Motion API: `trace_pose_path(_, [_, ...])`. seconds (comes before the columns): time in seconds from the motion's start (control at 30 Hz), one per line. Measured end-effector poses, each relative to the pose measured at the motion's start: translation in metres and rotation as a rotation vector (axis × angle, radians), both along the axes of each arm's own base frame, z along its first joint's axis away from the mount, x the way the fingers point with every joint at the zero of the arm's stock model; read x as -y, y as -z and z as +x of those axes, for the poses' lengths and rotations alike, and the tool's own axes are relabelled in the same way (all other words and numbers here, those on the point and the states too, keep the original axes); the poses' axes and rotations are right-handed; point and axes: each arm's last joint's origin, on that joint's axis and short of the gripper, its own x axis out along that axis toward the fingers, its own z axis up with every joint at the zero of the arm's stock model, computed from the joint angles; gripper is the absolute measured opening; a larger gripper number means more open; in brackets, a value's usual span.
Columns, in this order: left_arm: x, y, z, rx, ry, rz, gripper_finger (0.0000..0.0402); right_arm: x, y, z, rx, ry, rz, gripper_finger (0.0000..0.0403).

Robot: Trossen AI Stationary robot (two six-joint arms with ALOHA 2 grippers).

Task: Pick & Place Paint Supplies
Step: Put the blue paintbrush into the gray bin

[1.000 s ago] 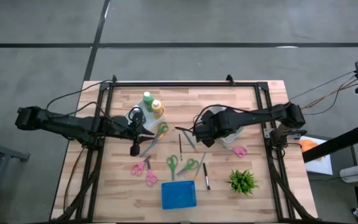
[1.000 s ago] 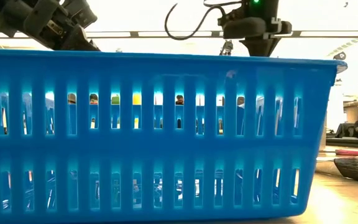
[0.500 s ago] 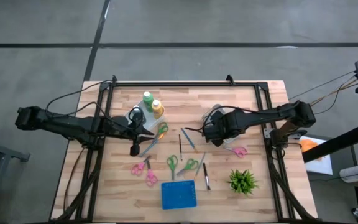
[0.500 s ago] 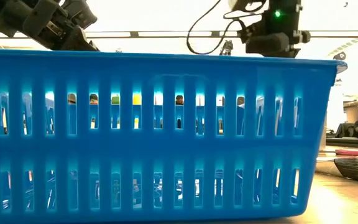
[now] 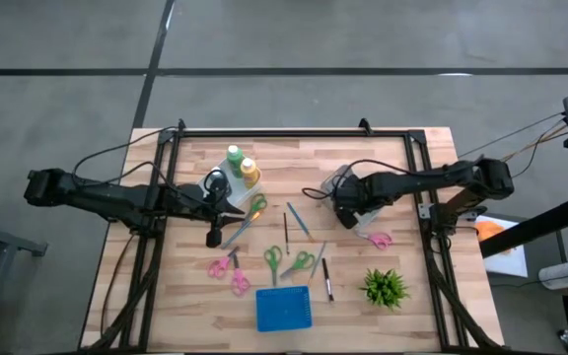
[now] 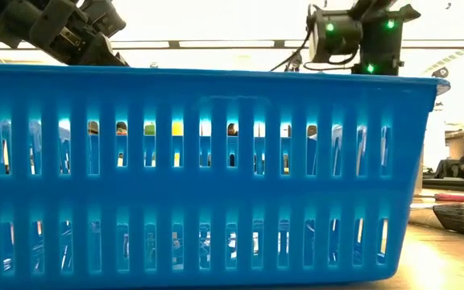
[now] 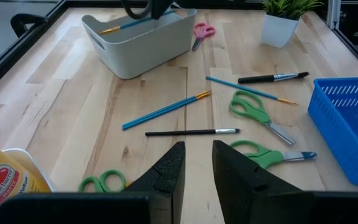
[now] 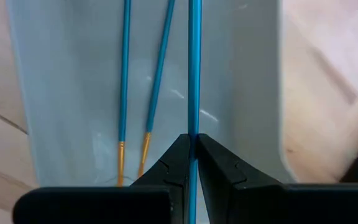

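The right gripper [image 8: 192,155] is clamped on a thin blue-handled brush [image 8: 194,68], directly above the pale grey plastic bin [image 8: 73,93], where two blue brushes [image 8: 135,74] already lie beneath it. To do it well, lower until the handle lies along the bin, then release. The left gripper [image 7: 194,168] waits, fingers slightly apart.

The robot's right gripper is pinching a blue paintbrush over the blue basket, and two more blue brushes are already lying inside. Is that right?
Not quite. The right gripper is pinching a blue brush, but over the grey bin, not the blue basket. The right wrist view shows this, with the two other blue brushes lying inside that bin.
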Motion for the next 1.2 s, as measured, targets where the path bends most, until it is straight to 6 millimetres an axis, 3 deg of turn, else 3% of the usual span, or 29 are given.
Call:
trace_pose_path(0.3, [0.0, 0.0, 0.0, -0.002, 0.0, 0.0, 0.0082, -0.001, 0.019, -0.004, 0.024, 0.0, 0.013, 0.0023])
trace_pose_path(0.77, [0.0, 0.0, 0.0, -0.004, 0.0, 0.0, 0.0082, -0.001, 0.024, -0.004, 0.045, -0.006, 0.008, 0.0026])
trace_pose_path(1.03, [0.0, 0.0, 0.0, -0.005, 0.0, 0.0, 0.0082, -0.001, 0.025, -0.004, 0.049, -0.001, 0.007, 0.0094])
trace_pose_path(1.2, [0.0, 0.0, 0.0, -0.004, 0.0, 0.0, 0.0082, -0.001, 0.024, -0.004, 0.052, -0.001, 0.007, 0.011])
